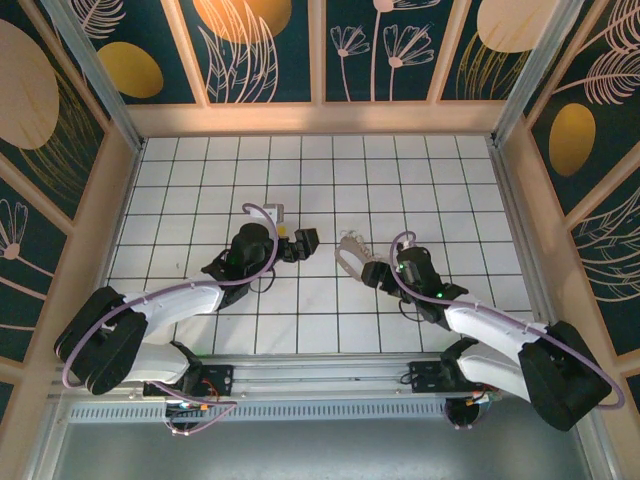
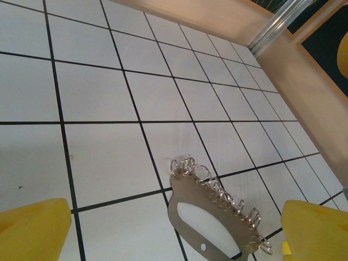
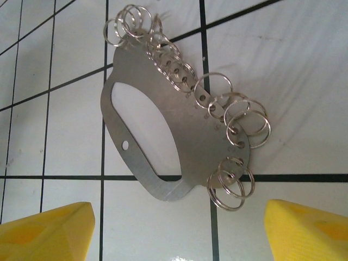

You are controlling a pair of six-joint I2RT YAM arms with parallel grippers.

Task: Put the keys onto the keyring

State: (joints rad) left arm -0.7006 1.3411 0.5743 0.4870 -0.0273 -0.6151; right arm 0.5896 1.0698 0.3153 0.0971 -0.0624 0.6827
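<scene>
The keyring (image 1: 350, 254) is a flat silvery metal plate with an oval cutout and several split rings along one edge. It lies on the white tiled floor between the two arms. My left gripper (image 1: 303, 243) is just left of it and open. In the left wrist view the keyring (image 2: 185, 187) lies ahead between the yellow fingertips (image 2: 32, 228), untouched, with the left gripper (image 2: 174, 232) empty. My right gripper (image 1: 373, 270) is close at its right, open. In the right wrist view the keyring (image 3: 190, 125) lies just beyond the open right gripper (image 3: 176, 231), clear of the yellow pads (image 3: 310, 228). The keys are out of view.
The floor (image 1: 200, 180) is a grid of white tiles with dark lines, boxed in by beige-framed dark teal walls (image 1: 320, 118) at the back and sides. Purple cables (image 1: 150, 300) loop along both arms. The arm bases sit on a rail (image 1: 320, 380) at the near edge.
</scene>
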